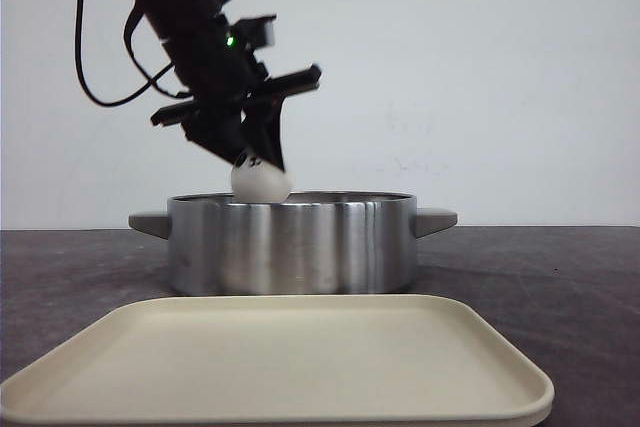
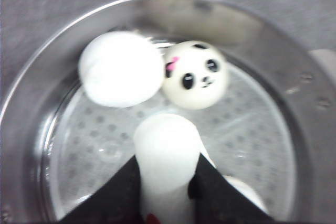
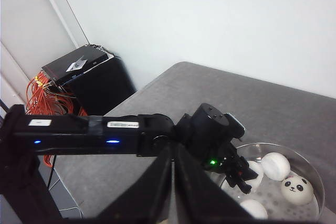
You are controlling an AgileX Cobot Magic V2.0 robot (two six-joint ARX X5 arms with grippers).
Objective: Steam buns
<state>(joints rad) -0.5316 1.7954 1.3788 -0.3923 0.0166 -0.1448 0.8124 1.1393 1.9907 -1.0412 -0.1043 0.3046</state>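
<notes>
My left gripper [image 1: 258,162] is shut on a white bun [image 1: 261,182] and holds it just above the rim of the steel pot [image 1: 290,242], on the pot's left side. In the left wrist view the held bun [image 2: 168,153] sits squeezed between the black fingers [image 2: 220,192] over the perforated steamer plate [image 2: 94,145]. Below it lie a bun with its plain side up [image 2: 121,69], a panda-faced bun [image 2: 195,74] and a third bun [image 2: 245,192] half hidden by a finger. My right gripper [image 3: 173,182] is shut and empty, high up and away from the pot.
A beige tray [image 1: 280,357] lies bare in front of the pot at the table's near edge. The pot's handles [image 1: 437,219] stick out at both sides. Off the table's left edge stands a black box [image 3: 79,64] with orange cables.
</notes>
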